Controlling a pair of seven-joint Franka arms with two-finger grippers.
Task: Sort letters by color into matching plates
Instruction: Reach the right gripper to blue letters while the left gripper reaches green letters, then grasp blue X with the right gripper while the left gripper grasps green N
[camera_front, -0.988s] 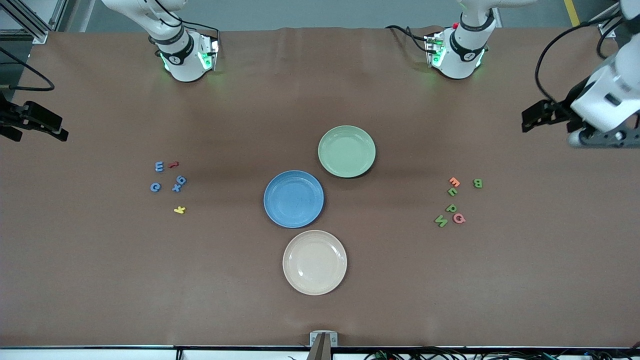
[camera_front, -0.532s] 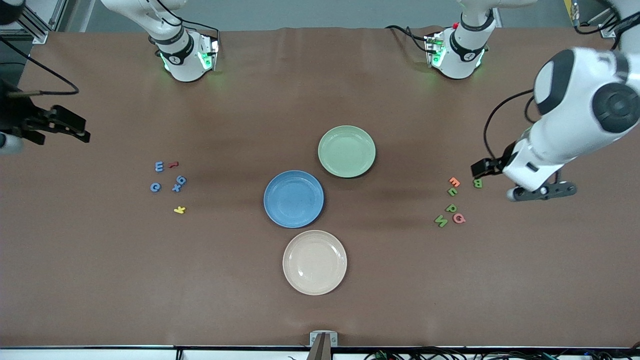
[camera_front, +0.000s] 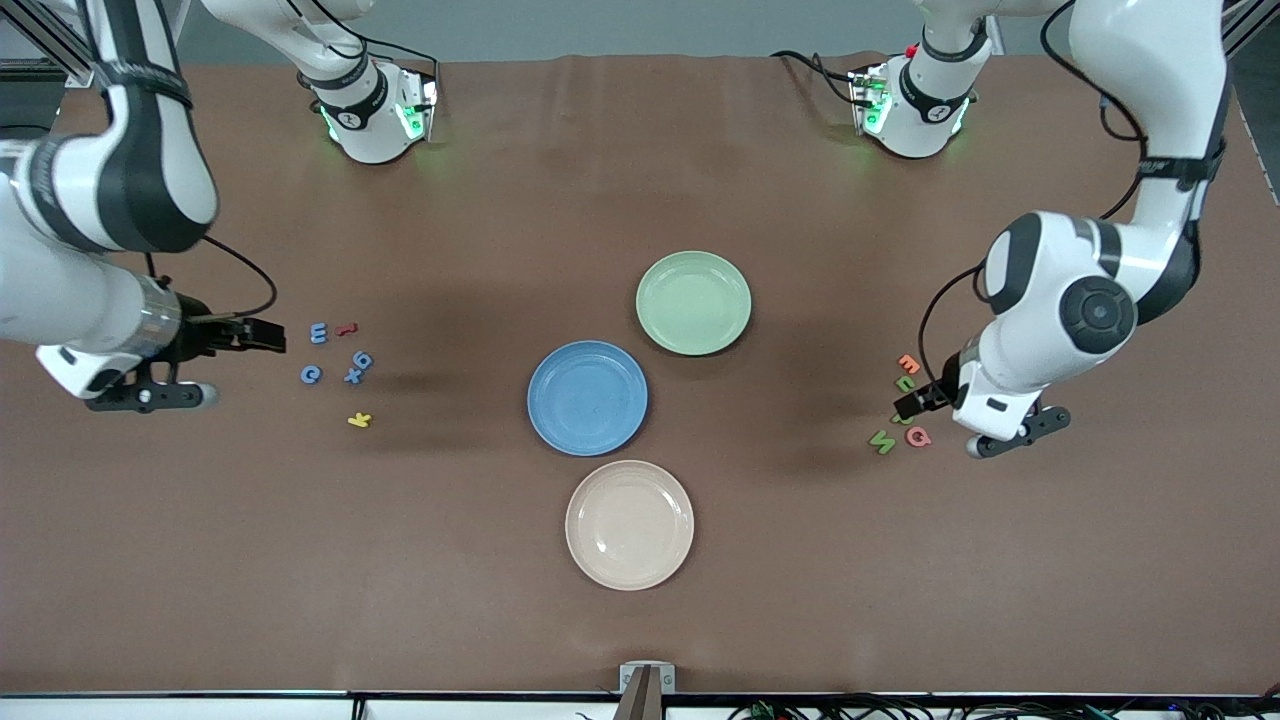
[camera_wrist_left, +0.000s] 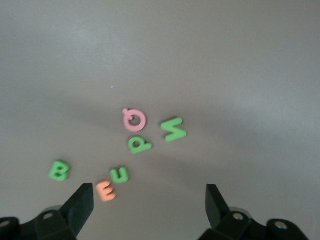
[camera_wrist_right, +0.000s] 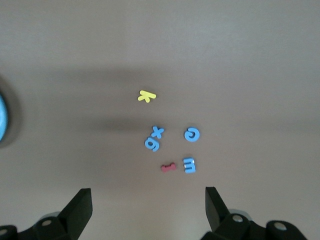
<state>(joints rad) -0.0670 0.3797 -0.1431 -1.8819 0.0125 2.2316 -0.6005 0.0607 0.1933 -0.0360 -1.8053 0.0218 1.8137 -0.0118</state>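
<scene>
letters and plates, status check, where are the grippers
Left gripper open over green letters. Right gripper open beside blue letters. Blue plate, green plate hold nothing. Nothing in the way.

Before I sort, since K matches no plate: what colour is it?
Yellow. The K shows best in the right wrist view, apart from the blue letters.

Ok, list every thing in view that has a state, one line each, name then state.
blue plate: empty, on the table.
green plate: empty, on the table.
cream plate: empty, nearest the front camera.
blue letters: four, loose on the table, unsorted.
green letters: four, loose on the table, unsorted.
left gripper: open, over the green letters, holding nothing.
right gripper: open, beside the blue letters, holding nothing.
</scene>
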